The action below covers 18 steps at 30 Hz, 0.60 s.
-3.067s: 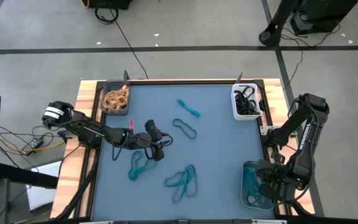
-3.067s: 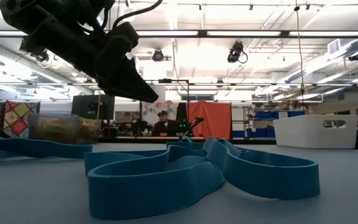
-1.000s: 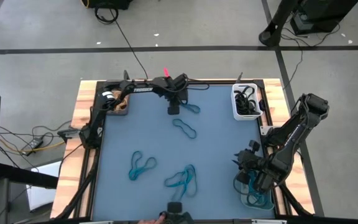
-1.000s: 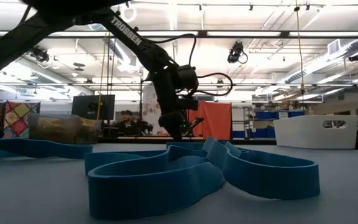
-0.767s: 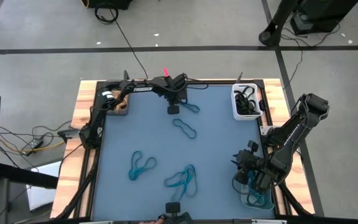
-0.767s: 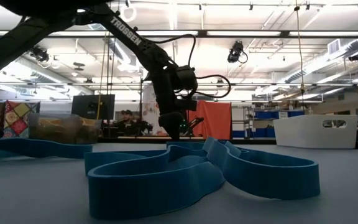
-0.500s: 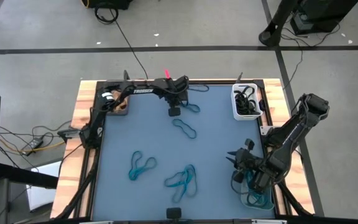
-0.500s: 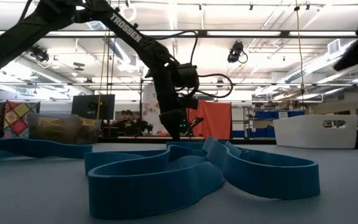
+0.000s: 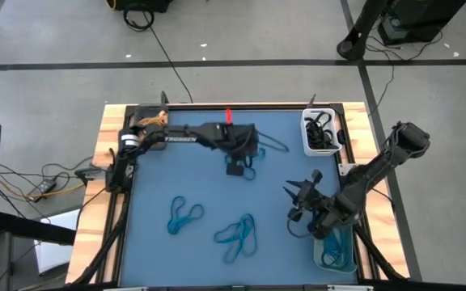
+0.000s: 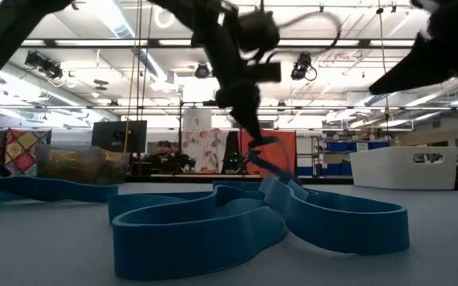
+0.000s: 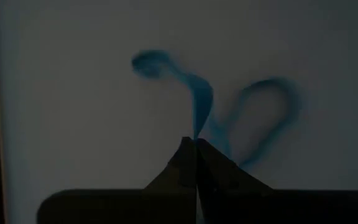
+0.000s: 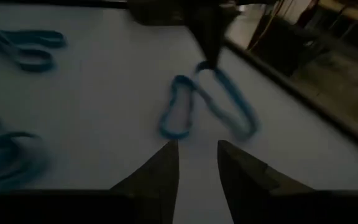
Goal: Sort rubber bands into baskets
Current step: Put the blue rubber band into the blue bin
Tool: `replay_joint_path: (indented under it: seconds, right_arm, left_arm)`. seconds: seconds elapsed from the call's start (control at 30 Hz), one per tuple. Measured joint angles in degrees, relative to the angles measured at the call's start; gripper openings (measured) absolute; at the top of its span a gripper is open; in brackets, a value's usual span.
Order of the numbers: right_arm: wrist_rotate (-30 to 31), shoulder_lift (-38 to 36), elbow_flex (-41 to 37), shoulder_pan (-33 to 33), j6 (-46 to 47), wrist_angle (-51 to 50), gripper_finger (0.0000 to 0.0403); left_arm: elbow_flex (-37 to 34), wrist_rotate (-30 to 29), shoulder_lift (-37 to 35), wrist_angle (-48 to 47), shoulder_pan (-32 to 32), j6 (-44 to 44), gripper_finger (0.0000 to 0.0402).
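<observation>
Shifted toward mid-table, left pincer (image 11: 195,144) pinches a blue rubber band (image 11: 229,118) between its tips.

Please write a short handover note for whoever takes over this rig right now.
Left gripper: shut on a blue rubber band at mid-table, toward the far edge.
Right gripper: open, holding nothing, right of centre, near the grey-teal basket.
Done: blue bands sit in the grey-teal basket, black ones in the white basket, tan ones in the dark basket.
Left: the held band, plus another blue band and two blue clusters on the mat, all to go in the grey-teal basket.
</observation>
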Motion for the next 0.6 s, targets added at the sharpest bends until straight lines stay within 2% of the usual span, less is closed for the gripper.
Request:
replay_joint_path:
  seconds: [0.13, 0.2, 0.4, 0.53, 0.6]
  right_arm:
    - [0.01, 0.0, -3.14, -4.18, -15.33, 10.73, 0.0146]
    - [-2.51, 0.0, -4.48, -6.49, -23.47, 18.33, 0.0161]
    - [-21.65, 0.0, -7.31, -14.28, -40.01, 36.63, 0.021]
    - [-28.84, 0.0, -7.55, -17.14, -45.81, 41.04, 0.0233]
    - [-34.61, 0.0, -7.55, -18.53, -47.42, 42.44, 0.0237]
  left_arm:
    - [-0.05, -0.63, -0.64, 2.16, -5.83, 0.36, 0.0001]
    - [-0.1, -1.81, -0.66, 4.02, -8.76, 0.85, 0.0]
    - [-0.19, -9.26, -0.68, 6.28, -16.28, 2.0, 0.0]
    - [-0.19, -10.89, -0.68, 6.21, -19.04, 1.77, 0.0]
    - [-0.19, -11.67, -0.68, 6.36, -19.86, 0.75, 0.0]
